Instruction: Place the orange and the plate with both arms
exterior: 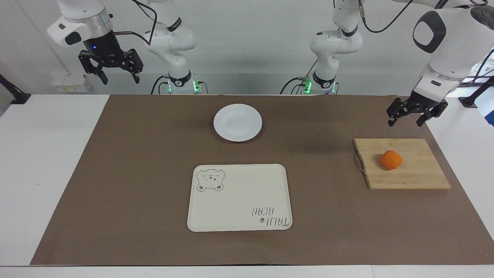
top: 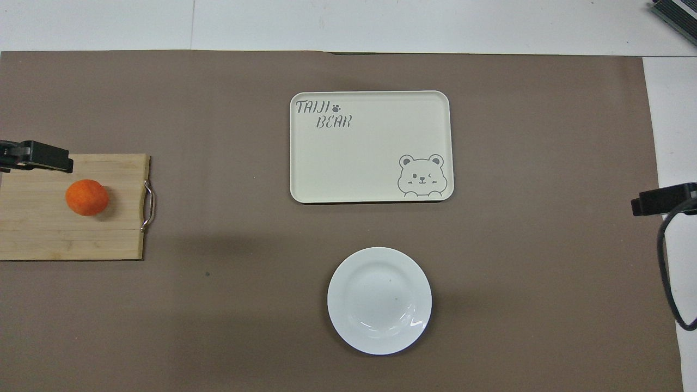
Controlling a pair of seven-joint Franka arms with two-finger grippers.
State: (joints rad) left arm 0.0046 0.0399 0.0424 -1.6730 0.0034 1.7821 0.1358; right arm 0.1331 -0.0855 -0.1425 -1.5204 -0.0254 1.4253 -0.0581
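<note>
Both jaws gape empty; left gripper (exterior: 416,117) hangs above orange (exterior: 391,160).

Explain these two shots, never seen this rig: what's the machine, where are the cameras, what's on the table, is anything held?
Two white robot arms stand at one edge of a table, each ending in a black two-finger claw. One picture looks at them from across the table; the other looks steeply down from above their end, so its sides are mirrored.

On the brown mat: a white plate close to the robots, and farther out a cream bear tray. Toward the left arm's end lies a wooden cutting board with an orange on it.

Nothing is held. The left claw hangs open in the air by the board's edge nearest the robots, touching nothing. The right claw waits open, raised above its end of the table.
</note>
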